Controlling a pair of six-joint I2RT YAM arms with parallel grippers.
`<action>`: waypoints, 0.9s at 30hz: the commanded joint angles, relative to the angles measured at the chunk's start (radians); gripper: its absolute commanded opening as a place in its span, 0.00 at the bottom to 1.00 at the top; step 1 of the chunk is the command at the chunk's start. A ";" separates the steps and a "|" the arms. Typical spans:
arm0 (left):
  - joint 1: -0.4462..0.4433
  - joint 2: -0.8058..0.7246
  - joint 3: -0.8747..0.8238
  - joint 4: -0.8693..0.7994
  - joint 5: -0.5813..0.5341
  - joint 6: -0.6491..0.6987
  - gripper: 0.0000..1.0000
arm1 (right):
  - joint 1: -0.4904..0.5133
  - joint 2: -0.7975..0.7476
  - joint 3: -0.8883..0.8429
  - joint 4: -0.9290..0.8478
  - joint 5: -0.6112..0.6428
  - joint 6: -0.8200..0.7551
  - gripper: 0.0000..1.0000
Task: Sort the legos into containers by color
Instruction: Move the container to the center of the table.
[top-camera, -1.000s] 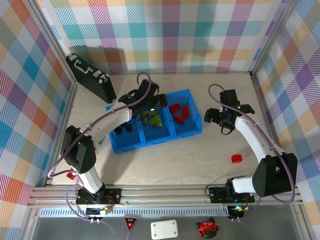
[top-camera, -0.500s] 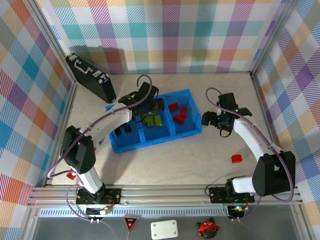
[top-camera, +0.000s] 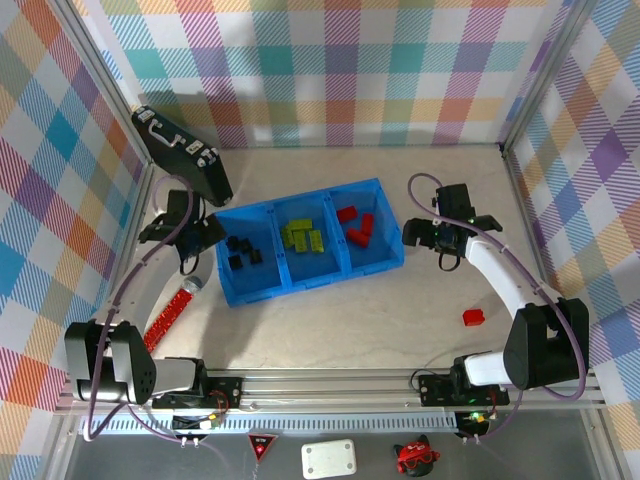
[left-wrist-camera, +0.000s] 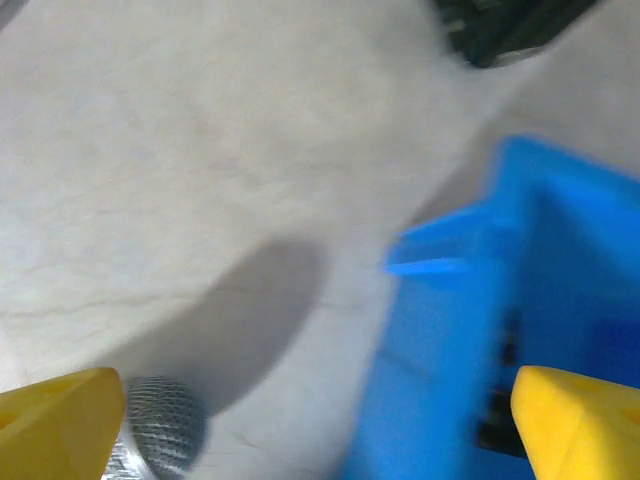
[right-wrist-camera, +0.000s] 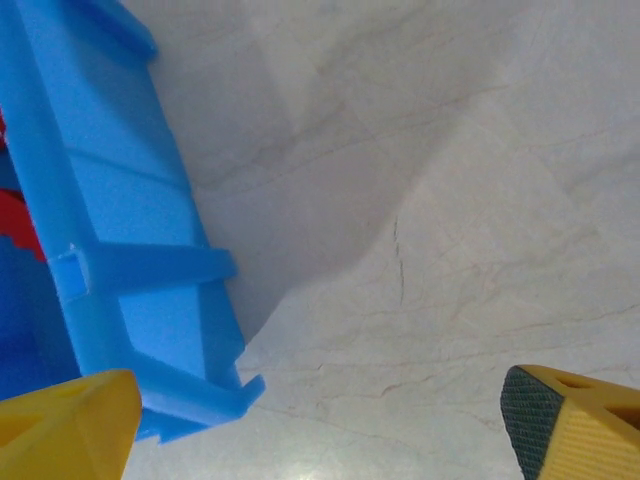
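Note:
The blue three-compartment bin (top-camera: 372, 262) lies mid-table. Black legos (top-camera: 243, 254) are in its left compartment, lime green legos (top-camera: 302, 236) in the middle one, red legos (top-camera: 357, 226) in the right one. One red lego (top-camera: 473, 317) lies loose on the table at the front right. My left gripper (top-camera: 200, 238) hovers open and empty just left of the bin's left end; its wrist view is blurred, with the bin wall (left-wrist-camera: 470, 350) between the yellow fingertips (left-wrist-camera: 60, 425). My right gripper (top-camera: 415, 235) hangs open and empty beside the bin's right end (right-wrist-camera: 110, 250).
A black briefcase (top-camera: 180, 152) leans in the back left corner. A red-handled microphone (top-camera: 168, 318) with a silver mesh head (left-wrist-camera: 162, 438) lies on the table under my left arm. Plaid walls close in the sides and back.
My left arm has swung out of the bin's middle compartment to the left of the bin, its jaws spreading wider. The right gripper has drifted slightly left towards the bin.

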 joint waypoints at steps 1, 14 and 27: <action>0.056 -0.018 -0.067 0.082 -0.041 0.021 1.00 | 0.000 0.002 -0.043 0.078 0.113 -0.025 0.98; 0.103 0.207 -0.055 0.375 0.248 0.142 0.98 | -0.034 0.025 -0.167 0.277 0.318 -0.023 0.99; -0.038 0.408 0.137 0.367 0.257 0.197 1.00 | -0.108 -0.056 -0.304 0.471 0.351 -0.085 0.99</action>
